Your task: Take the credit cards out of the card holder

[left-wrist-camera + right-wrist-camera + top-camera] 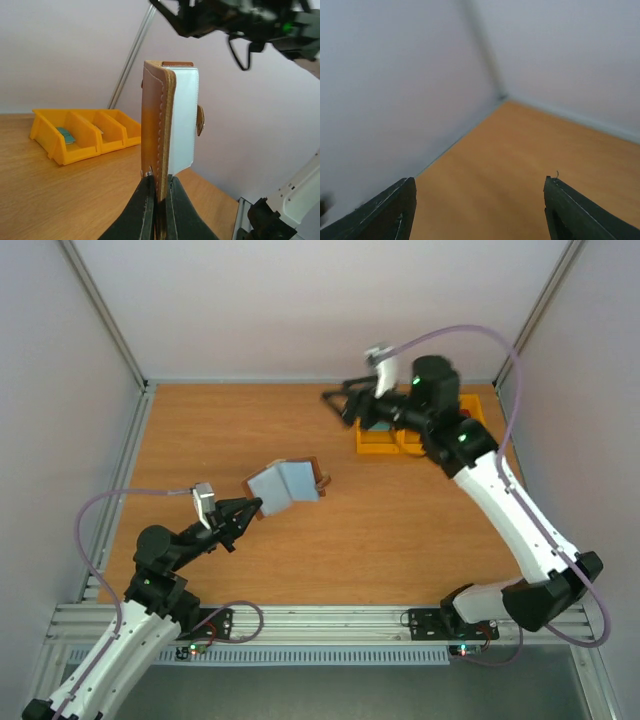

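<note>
wooden table (pixel 400 530) seen from above. at lower left, the left gripper (pixel 256 507) pinches a corner of the open brown card holder (pixel 285 483), its blue-grey lining facing up, left of centre. at upper right, the right gripper (pixel 335 405) hovers with fingers apart beside yellow bins (pixel 385 443).

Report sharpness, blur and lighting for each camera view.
Top external: even light, mostly sharp, right hand slightly smeared. Left wrist: card holder crisp, the right hand behind it blurred. Right wrist: table and walls hazy throughout, no glare.
</note>
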